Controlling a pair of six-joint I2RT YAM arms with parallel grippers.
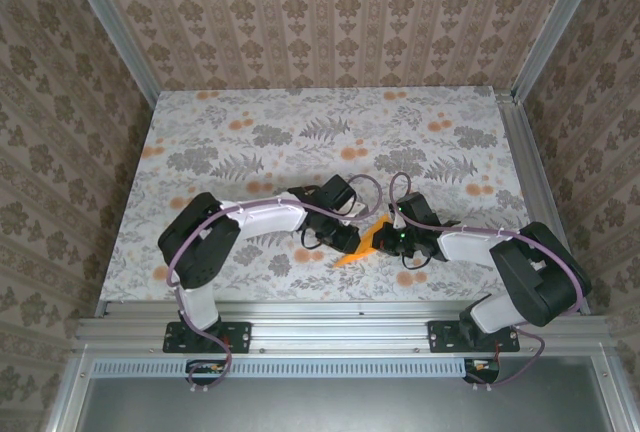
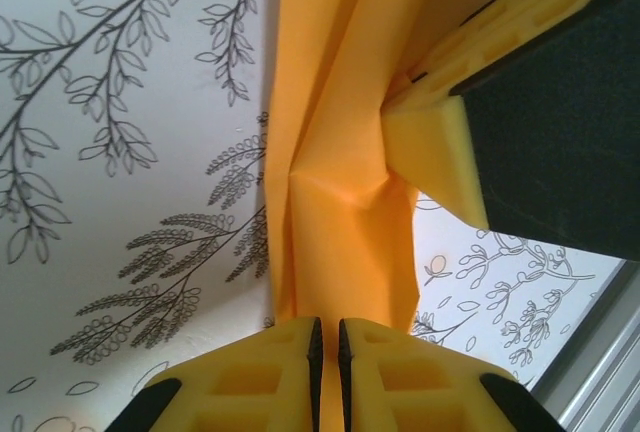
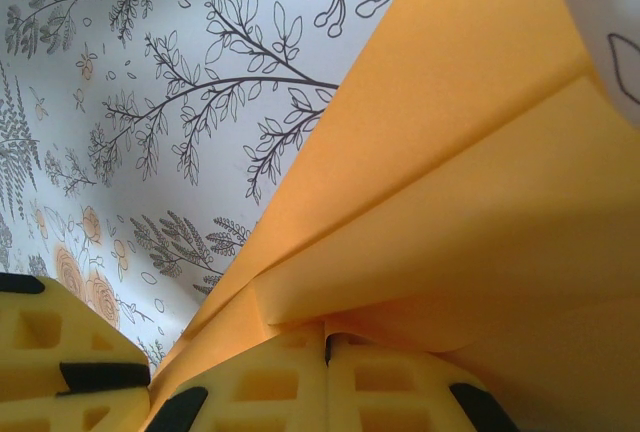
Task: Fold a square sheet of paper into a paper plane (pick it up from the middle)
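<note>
The orange sheet of paper [image 1: 362, 249] is folded into a narrow creased strip with a point toward the near left, held just above the table between both arms. My left gripper [image 1: 351, 241] pinches one end; in the left wrist view the paper [image 2: 340, 152] runs down into the nearly closed gap of that gripper [image 2: 328, 352]. My right gripper [image 1: 389, 241] is shut on the other side, and its yellow finger [image 2: 435, 152] clamps the strip's edge. From the right wrist, layered folds of the paper [image 3: 450, 182] rise out of the closed right gripper [image 3: 328, 345]. Whether it forms the paper plane I cannot tell.
The table [image 1: 300, 132] wears a floral cloth and is boxed in by wallpapered walls on three sides. An aluminium rail [image 1: 340, 330] runs along the near edge, on the near side of both grippers. A finger [image 3: 50, 362] of the left gripper sits at the right wrist view's lower left.
</note>
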